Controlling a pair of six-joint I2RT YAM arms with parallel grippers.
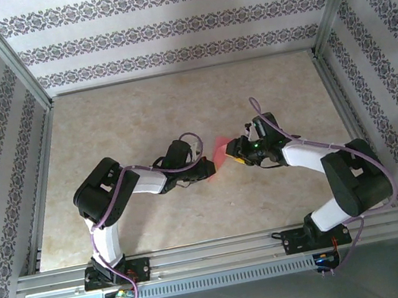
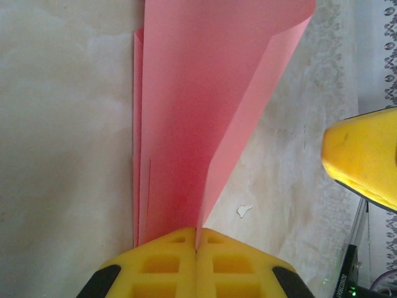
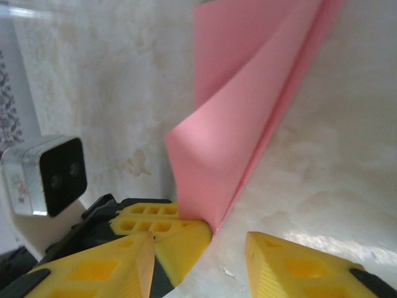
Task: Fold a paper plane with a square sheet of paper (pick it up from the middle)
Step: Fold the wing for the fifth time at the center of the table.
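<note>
left jaws clamped on folded pink paper (image 2: 205,112); right jaws parted, just beside.

The desk (image 1: 140,121) was a pale beige, marble-patterned surface, and a tiny white scrap (image 2: 244,210) lay on it. Wallpaper (image 1: 178,29) with grey ornamental stripes lined the three sides, held between slanted aluminium posts (image 1: 9,55). A metal rail (image 1: 217,250) ran along the desk's near edge.

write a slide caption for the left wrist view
Left pincer clamped on the edge of the half-folded pink sheet, one flap curling open, beige table behind.
</note>
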